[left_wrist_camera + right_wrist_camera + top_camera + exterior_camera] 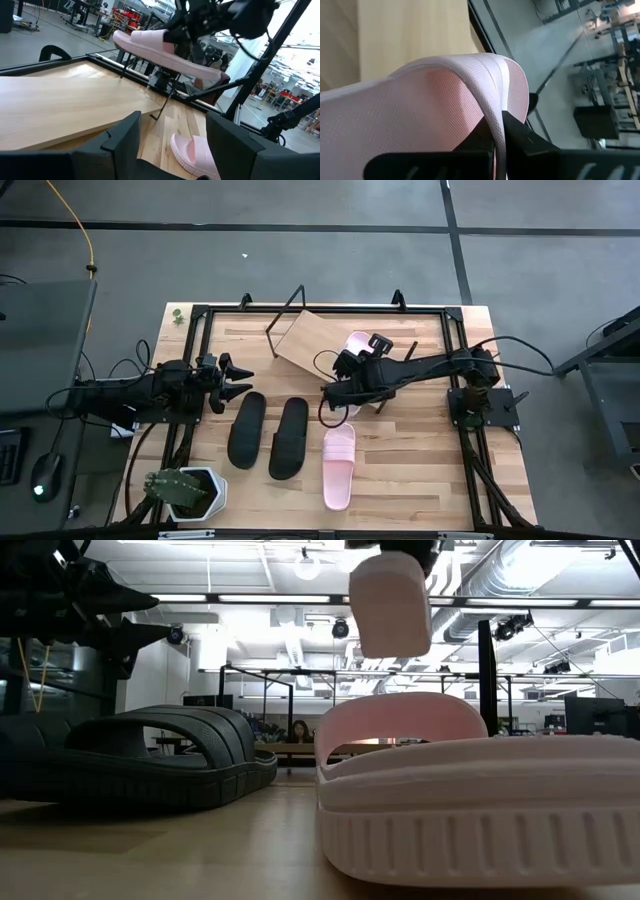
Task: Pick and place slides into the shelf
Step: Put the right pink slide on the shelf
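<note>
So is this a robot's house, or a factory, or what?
Probably a big workshop or robot lab: bare silver ceiling ducts and strip lights overhead, a grey concrete floor, and dark metal workbenches stretching far behind the butcher-block wooden table.

Evenly and brightly lit from overhead — only soft, short shadows under the black slides on the tabletop. In the low view, strong glare from ceiling lights blowing out the background; left gripper reduced to a dark silhouette, near pink slide slightly soft. In the right wrist view, held pink slide close and blurred — room beyond tilted, hazy.
</note>
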You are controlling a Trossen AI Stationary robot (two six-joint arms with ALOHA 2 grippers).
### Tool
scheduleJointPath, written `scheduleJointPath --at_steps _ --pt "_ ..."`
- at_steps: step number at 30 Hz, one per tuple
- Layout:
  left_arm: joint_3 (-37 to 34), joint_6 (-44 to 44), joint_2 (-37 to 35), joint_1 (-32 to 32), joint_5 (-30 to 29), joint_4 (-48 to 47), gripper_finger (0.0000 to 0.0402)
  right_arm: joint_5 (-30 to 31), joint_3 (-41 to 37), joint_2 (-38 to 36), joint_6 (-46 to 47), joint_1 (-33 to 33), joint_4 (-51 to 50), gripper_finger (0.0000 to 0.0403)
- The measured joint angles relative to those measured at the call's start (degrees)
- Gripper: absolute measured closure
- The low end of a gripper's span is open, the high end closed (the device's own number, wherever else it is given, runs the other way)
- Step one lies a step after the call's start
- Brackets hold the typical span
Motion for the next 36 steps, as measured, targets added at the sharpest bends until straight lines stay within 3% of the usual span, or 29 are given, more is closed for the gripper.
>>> scheduleJointPath --at_steps 17,36 --pt "0.0 0.0 0.0 0.0 -0.2 0.0 0.0197 -0.5 -16.6 -0.2 8.3 -3.2 0.0 0.0403" --pt "0.0 0.0 0.0 0.0 -0.2 0.0 0.0197 -2.0 -18.4 -0.2 10.3 -3.6 0.0 0.0403"
